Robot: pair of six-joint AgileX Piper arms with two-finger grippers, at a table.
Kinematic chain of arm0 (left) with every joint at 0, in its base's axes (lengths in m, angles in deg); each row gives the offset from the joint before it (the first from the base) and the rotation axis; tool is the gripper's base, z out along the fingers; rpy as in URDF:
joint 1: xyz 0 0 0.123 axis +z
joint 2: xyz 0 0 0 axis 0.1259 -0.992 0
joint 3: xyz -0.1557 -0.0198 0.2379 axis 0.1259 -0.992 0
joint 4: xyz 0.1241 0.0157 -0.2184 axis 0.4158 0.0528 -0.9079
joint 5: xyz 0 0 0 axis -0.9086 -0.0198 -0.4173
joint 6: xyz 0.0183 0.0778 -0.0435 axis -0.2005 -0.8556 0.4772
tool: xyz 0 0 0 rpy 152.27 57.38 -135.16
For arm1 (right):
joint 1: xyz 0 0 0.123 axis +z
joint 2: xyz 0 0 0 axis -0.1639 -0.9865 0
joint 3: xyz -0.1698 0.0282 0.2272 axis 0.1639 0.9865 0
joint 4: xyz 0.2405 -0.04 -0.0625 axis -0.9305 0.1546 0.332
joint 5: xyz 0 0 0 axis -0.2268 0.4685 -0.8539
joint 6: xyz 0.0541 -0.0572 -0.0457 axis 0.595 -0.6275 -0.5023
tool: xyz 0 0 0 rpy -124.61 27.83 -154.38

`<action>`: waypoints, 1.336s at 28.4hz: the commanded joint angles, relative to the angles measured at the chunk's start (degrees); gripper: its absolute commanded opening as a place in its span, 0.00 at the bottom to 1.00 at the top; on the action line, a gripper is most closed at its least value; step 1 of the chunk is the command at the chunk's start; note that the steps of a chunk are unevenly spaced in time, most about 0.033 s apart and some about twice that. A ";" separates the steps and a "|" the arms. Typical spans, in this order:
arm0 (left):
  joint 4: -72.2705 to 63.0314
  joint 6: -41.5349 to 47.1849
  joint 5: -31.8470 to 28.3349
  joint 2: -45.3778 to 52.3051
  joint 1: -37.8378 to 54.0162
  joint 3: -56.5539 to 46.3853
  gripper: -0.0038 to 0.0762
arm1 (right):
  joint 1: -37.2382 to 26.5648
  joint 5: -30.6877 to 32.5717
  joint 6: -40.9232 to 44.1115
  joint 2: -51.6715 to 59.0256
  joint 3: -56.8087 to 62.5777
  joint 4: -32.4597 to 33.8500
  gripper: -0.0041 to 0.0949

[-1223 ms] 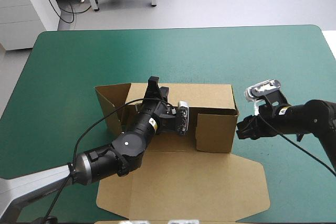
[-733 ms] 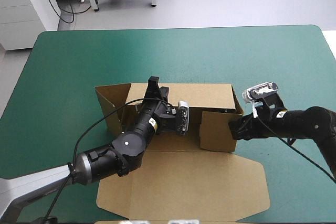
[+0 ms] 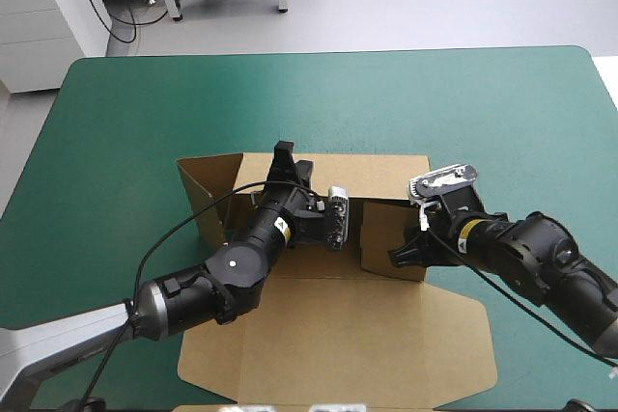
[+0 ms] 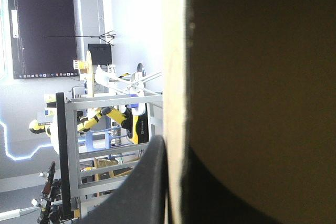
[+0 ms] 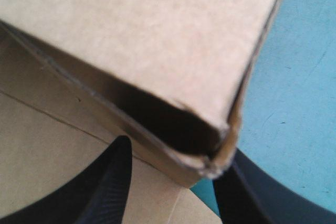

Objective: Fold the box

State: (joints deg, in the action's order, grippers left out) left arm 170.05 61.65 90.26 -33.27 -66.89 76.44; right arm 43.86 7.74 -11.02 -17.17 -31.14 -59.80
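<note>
Prob. light, stiff brown box (image 3: 348,330) mid-frame; bends at scores. Clamped at rear wall by left gripper (image 3: 282,153), straddled by right gripper (image 3: 398,256) half open. Grip nr edges.

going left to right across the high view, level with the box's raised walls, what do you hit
table cover → box's left flap → left claw, gripping the back wall → right claw, open around the right wall's corner → table cover again
</note>
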 commanded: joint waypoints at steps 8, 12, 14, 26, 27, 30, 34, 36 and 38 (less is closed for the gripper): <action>1.67 1.39 -0.46 2.16 -0.33 1.52 0.04 | 8.28 -4.27 25.84 -2.87 -1.38 20.51 0.34; 1.67 1.39 -0.46 2.16 -0.33 1.52 0.04 | 8.28 -4.16 26.01 -5.08 -1.38 20.00 0.05; 1.67 1.39 -0.46 2.16 -0.33 1.52 0.04 | 8.28 -4.36 26.58 -5.92 -1.38 20.00 0.03; 1.58 -1.23 4.28 2.16 -5.07 1.52 0.21 | 8.28 -8.98 29.28 -6.42 -1.38 23.70 0.02; 1.23 -1.23 4.83 2.16 -5.58 1.52 0.24 | 8.28 -9.13 29.28 -6.42 -1.38 23.91 0.02; -0.57 -1.23 5.24 2.16 -6.55 1.52 0.34 | 8.15 -9.48 29.39 -6.51 -1.38 24.03 0.02; -2.03 -1.23 10.09 2.16 -7.97 1.52 0.45 | 6.81 -9.85 31.68 -6.84 -1.38 25.54 0.02; -1.78 -1.23 12.40 2.52 -9.11 1.52 0.46 | 5.63 -10.29 31.88 -7.17 -1.38 25.64 0.02; -2.02 -1.23 13.75 3.45 -11.18 1.52 0.46 | 4.29 -10.57 31.88 -7.60 -1.38 25.52 0.02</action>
State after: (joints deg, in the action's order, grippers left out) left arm 166.04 60.19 100.48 -32.89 -75.71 76.44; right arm 50.10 0.28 20.24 -25.17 -31.16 -36.69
